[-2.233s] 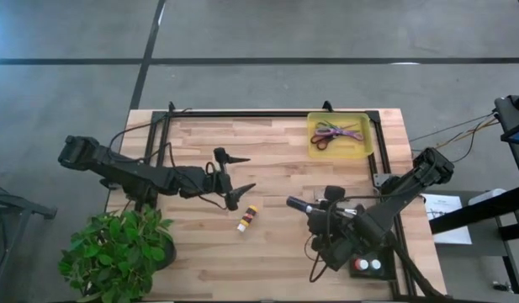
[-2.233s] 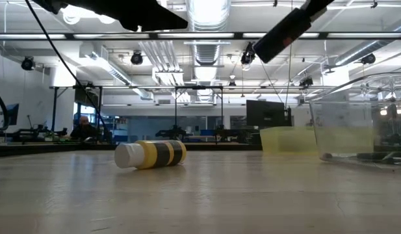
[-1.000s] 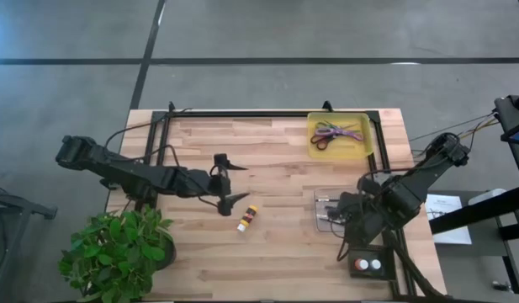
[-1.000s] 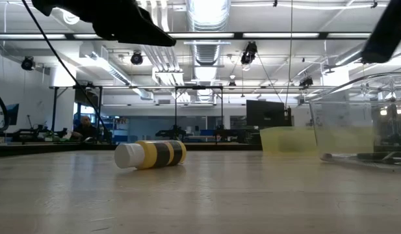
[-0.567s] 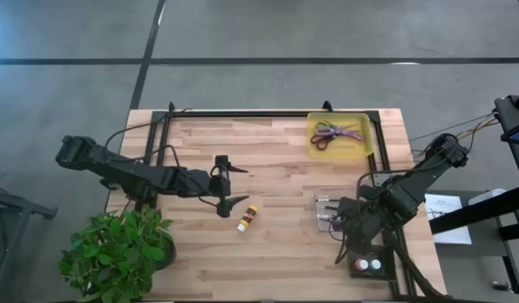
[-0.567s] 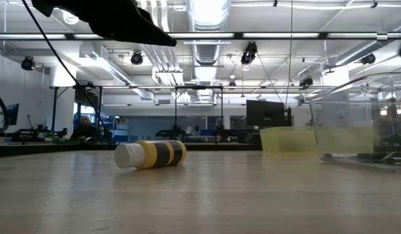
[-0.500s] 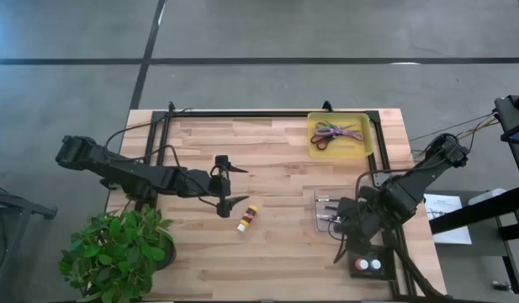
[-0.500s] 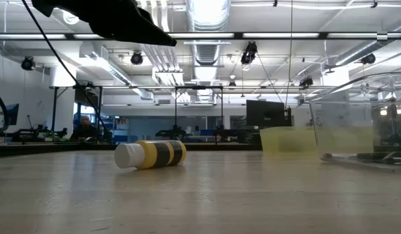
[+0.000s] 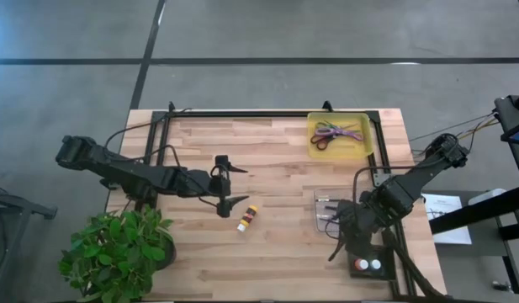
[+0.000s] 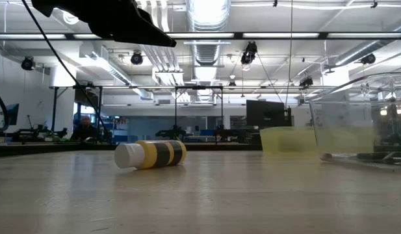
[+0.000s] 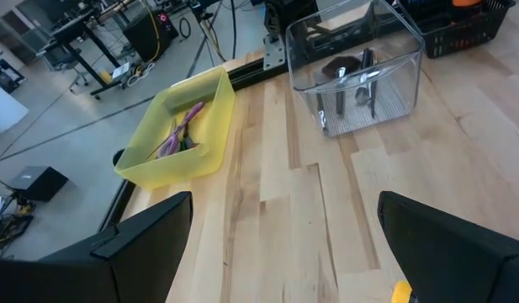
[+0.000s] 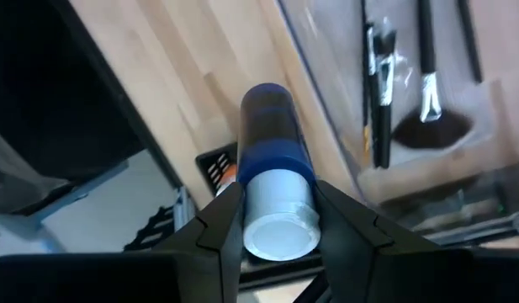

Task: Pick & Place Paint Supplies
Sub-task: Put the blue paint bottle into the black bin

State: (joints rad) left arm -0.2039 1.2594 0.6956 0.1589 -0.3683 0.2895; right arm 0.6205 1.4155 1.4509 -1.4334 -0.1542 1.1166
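The reference landmark is the clear bin, a transparent container standing on the counter near its right edge. The right gripper hangs at the outer side of the clear bin, by the counter's edge, and its jaws are closed partway around a blue paint tube, gripping it by the white cap so that the tube points away from the wrist; this grip leaves the far end free, which suits lowering the tube into a container. Dark-handled brushes already lie in the clear bin, so it probably serves as the drop-off for slender supplies (whether the blue paint tube belongs there cannot be confirmed). The yellow tray sits beyond the clear bin toward the counter's far edge and holds the scissors, which suggests sorting by type. The yellow paint tube lies on its side on the bare counter, well to the left of the clear bin, white cap toward the front edge; it is not yet sorted. The left gripper hovers just beyond that tube, farther still from the clear bin, its jaws fully spread and empty, a posture that fits a descent onto the tube. The potted plant stands at the front left corner, farthest from the clear bin, outside the work.
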